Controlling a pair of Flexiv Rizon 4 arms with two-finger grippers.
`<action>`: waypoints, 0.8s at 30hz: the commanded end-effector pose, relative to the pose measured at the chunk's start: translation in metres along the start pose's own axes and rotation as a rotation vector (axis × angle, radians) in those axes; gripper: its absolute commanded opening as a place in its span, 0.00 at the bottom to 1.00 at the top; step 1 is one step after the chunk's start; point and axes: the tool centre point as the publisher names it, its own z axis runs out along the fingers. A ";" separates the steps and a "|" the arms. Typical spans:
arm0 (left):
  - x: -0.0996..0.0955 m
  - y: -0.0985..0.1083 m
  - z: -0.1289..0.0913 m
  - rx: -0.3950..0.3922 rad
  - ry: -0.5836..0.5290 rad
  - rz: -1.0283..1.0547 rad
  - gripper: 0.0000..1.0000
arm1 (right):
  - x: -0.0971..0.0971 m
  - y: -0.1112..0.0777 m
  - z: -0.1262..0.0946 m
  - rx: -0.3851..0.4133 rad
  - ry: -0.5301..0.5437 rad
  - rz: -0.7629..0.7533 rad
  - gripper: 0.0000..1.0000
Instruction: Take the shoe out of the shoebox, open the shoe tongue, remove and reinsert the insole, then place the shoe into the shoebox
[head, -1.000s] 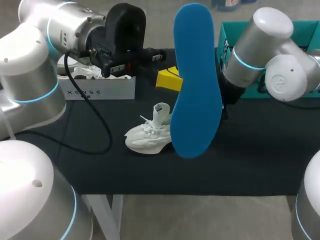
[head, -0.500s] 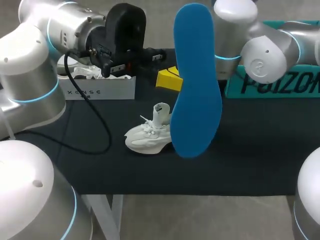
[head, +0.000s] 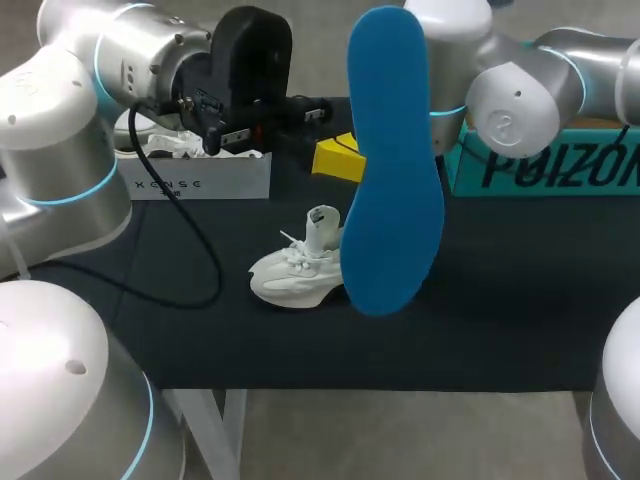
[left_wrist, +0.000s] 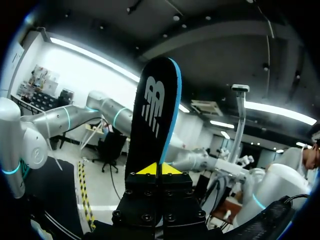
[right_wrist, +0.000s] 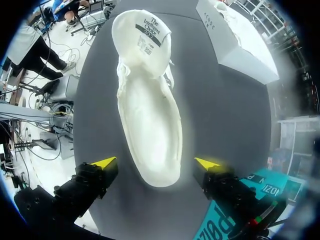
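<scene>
My left gripper (head: 336, 158) is shut on a blue insole (head: 393, 160) and holds it upright, high over the table. In the left wrist view the insole (left_wrist: 152, 112) shows its black top, clamped between the yellow tips of the left gripper (left_wrist: 159, 169). The white shoe (head: 296, 272) stands on the black table (head: 500, 320) below it, tongue pulled up. My right arm (head: 500, 80) comes in at the back right, its gripper hidden behind the insole. In the right wrist view the right gripper (right_wrist: 156, 162) is open above the shoe (right_wrist: 150, 115), a finger on either side of the heel, not touching.
A white shoebox (head: 190, 175) with another white shoe in it stands at the back left and also shows beside the shoe as the white shoebox (right_wrist: 235, 40). A teal box (head: 545, 170) stands at the back right. A black cable (head: 190, 250) hangs over the table's left part.
My right arm has swung up and back toward the middle, uncovering the teal box's front. The left arm, the insole and the shoe have kept still.
</scene>
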 end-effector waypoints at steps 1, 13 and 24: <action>-0.001 0.000 0.000 -0.001 0.002 0.000 0.00 | 0.000 -0.002 0.002 -0.006 -0.001 -0.001 1.00; -0.001 0.000 0.000 -0.001 0.002 0.000 0.00 | 0.000 -0.002 0.002 -0.006 -0.001 -0.001 1.00; -0.001 0.000 0.000 -0.001 0.002 0.000 0.00 | -0.010 0.014 -0.010 -0.075 -0.016 0.008 1.00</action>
